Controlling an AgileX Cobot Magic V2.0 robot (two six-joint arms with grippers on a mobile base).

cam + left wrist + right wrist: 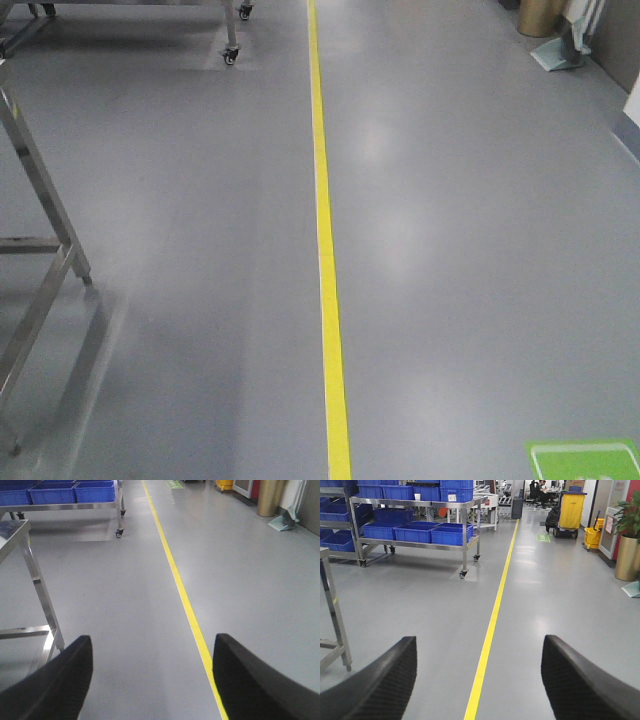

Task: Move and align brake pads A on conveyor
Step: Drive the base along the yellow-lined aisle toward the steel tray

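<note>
floor (470,260): grey, glossy, yellow line (326,260) down the mid
cart (464,540): steel w/ blue bins (417,531), left of line
left tool (152,677): fingers (55,682) apart, empty
right tool (479,680): apart, straddles line

Factory or warehouse hall, wide grey floor (480,260) with a yellow lane line (325,230), wheeled steel rack (464,540) stacked with blue bins (415,531), yellow cleaning cart (571,510) and mop bucket (593,536) far down the aisle, green floor sign (585,460).
</note>
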